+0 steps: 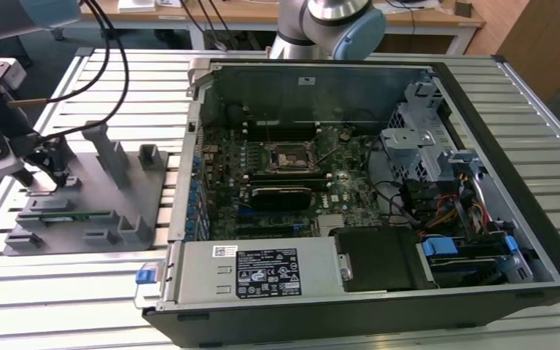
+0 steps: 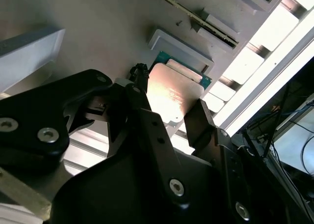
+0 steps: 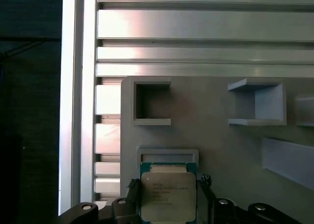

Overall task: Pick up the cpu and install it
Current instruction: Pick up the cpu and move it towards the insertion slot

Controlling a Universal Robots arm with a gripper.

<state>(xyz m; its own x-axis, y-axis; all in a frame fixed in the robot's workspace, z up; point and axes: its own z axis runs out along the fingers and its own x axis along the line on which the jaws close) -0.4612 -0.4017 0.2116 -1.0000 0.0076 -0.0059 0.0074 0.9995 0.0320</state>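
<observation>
Over grey fixture (image 3: 221, 135): one cpu (image 3: 168, 199), gripper (image 3: 168, 182) two fingers (image 3: 204, 181) seemingly clamped on its edges.

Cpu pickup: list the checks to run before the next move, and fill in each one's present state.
1. Gripper at the cpu: ok, it is down at the chip on the grey fixture plate.
2. Cpu metal top facing up: ok.
3. Firm hold on the cpu: cannot tell.
4. Computer case open, motherboard exposed: ok.
5. Socket ready to take the chip: cannot tell.
</observation>
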